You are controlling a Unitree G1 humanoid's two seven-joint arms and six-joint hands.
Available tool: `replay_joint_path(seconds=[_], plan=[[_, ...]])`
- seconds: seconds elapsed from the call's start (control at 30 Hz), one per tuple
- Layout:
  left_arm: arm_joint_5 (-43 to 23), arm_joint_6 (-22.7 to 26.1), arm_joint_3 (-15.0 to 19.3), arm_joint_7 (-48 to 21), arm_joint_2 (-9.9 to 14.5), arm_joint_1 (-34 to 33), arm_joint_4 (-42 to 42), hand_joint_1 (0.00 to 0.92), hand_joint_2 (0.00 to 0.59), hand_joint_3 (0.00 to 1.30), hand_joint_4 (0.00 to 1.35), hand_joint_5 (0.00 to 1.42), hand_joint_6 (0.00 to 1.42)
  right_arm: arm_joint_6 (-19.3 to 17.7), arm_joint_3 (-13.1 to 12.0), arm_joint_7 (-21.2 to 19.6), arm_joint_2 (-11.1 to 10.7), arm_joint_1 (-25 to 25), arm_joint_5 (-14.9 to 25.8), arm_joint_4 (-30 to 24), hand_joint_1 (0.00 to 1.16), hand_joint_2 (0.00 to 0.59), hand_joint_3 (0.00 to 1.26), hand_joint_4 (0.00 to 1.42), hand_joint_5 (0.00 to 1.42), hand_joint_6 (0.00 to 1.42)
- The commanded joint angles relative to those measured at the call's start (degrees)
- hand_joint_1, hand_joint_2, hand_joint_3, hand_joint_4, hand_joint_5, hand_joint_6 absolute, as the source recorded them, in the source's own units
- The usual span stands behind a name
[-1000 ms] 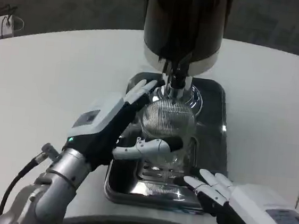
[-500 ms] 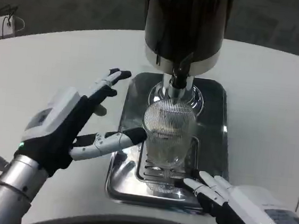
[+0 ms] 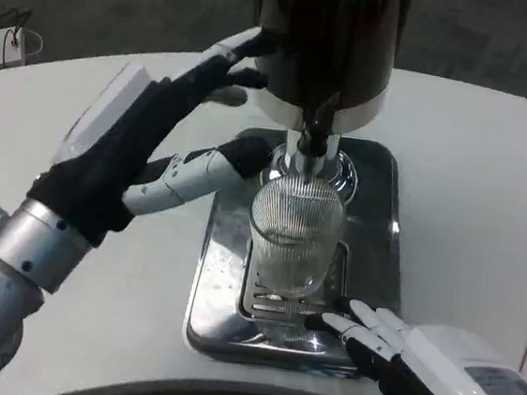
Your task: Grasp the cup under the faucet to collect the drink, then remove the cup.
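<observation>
Moved: my left hand (image 3: 148, 133) has let go of the cup and risen toward the dispenser (image 3: 324, 48).
Left hand: fingers spread wide, holding nothing, fingertips at the dispenser's left side.
Cup (image 3: 294, 234): standing free on the tray's (image 3: 379, 219) grate, right under the faucet (image 3: 314, 137).
Right hand (image 3: 411, 359): at the tray's near right corner, fingers loosely apart, holding nothing.
Meaning: probably I'm reaching to start the pour; filling and removal remain.
</observation>
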Motion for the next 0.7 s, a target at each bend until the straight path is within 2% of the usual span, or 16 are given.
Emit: replay_joint_path(seconds=[0.03,0.43,0.7], plan=[[-2.37,1.78,-0.29,-3.24,0.34,-1.67,-1.07,0.016,0.057,0.16,0.12,0.23,0.27,-0.33,0.23,-0.12,-0.23,0.66,0.25,-0.7,0.52,0.444,0.12,0.0,0.02,0.05],[-3.53,6.98,-3.04,-9.89,0.02,-6.13,0.99,0.001,0.06,0.14,0.09,0.22,0.27,-0.4,0.07,-0.42,0.18,1.91,0.51,-2.01,0.51,0.446,0.12,0.0,0.02,0.06],[-2.85,6.87,-5.62,-12.3,-0.83,-9.67,5.89,0.0,0.062,0.1,0.04,0.17,0.25,-0.08,-0.21,-0.29,0.28,2.69,0.75,-2.75,0.51,0.447,0.12,0.0,0.03,0.06]])
